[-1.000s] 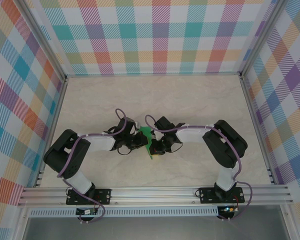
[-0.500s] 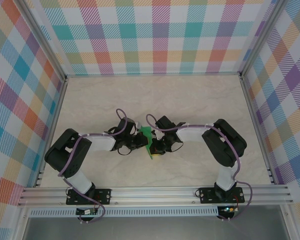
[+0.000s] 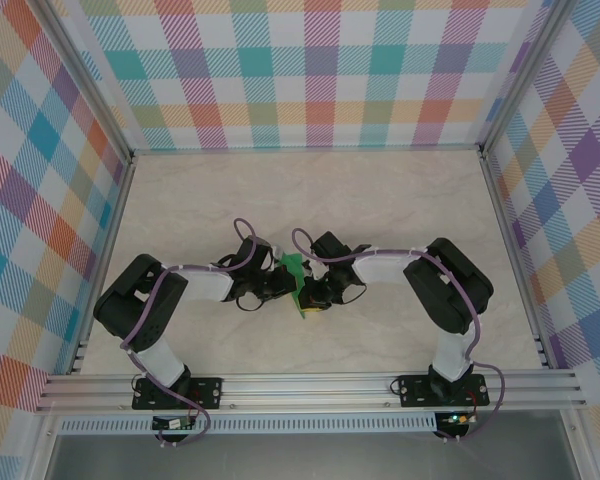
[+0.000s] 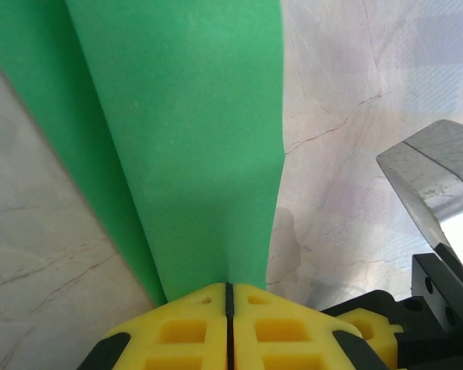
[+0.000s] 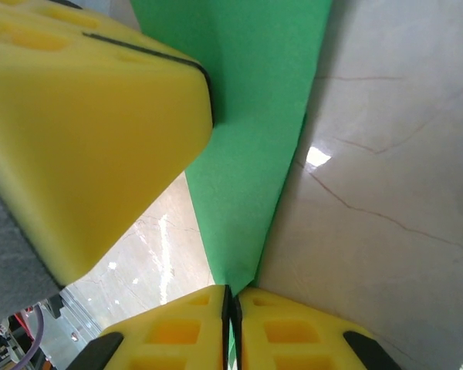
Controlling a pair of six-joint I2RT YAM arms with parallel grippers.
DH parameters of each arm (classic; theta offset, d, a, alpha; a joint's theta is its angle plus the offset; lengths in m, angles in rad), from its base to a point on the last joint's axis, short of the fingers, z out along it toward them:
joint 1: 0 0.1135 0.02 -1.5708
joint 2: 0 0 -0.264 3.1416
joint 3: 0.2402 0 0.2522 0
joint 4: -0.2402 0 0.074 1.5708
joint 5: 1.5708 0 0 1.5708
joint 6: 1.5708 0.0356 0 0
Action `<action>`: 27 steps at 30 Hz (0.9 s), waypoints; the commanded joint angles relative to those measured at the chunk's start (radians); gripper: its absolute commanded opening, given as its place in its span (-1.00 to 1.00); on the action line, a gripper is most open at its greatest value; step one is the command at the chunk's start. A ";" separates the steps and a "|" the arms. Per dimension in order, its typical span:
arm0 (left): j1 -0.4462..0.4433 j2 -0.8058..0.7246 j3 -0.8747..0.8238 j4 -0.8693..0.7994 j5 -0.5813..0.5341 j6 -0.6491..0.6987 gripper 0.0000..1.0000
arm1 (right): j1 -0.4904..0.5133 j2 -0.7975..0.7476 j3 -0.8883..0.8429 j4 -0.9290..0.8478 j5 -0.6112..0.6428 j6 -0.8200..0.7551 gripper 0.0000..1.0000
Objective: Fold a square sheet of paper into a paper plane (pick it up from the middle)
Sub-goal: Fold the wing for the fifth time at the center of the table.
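1. Since a second earlier, the left arm's elbow had edged slightly inward. The green paper and both claws sat much where they had been.
2. The green paper (image 3: 296, 272), already folded into a narrow layered strip, stood on edge over the table (image 3: 400, 200), held between the two claws near the front middle. Whether its lower edge touched the table could not be told.
3. The left claw (image 4: 228, 289) was clenched on the paper, its yellow pads pressed together with the sheet running out of the seam.
4. The right claw (image 5: 231, 291) pinched the paper's narrow tip, with a sliver of green in its seam.
5. The claws gripped very close together, so any pull apart or twist could have torn or crumpled the strip.
6. The right claw's hold on so little paper looked likely to slip, which would have skewed the crease.
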State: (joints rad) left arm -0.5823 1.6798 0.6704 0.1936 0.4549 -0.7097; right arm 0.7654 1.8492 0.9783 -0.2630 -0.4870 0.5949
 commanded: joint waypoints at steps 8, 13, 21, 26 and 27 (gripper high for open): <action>-0.016 0.017 -0.018 -0.062 -0.049 0.028 -0.83 | 0.000 -0.142 -0.047 -0.005 0.100 -0.018 -0.51; -0.016 0.018 -0.012 -0.072 -0.054 0.027 -0.84 | 0.003 -0.197 -0.083 0.054 0.120 0.004 -0.53; -0.016 0.021 -0.011 -0.075 -0.059 0.024 -0.85 | 0.029 -0.093 -0.031 0.137 0.025 0.061 -0.74; -0.015 0.024 -0.011 -0.077 -0.064 0.020 -0.85 | 0.033 -0.040 -0.022 0.158 -0.001 0.083 -0.76; -0.016 0.024 -0.012 -0.076 -0.065 0.018 -0.85 | 0.034 -0.033 -0.021 0.155 0.002 0.083 -0.76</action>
State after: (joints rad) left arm -0.5831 1.6802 0.6704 0.1860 0.4438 -0.7090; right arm 0.7929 1.7931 0.9325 -0.1318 -0.4515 0.6556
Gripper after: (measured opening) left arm 0.077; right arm 0.119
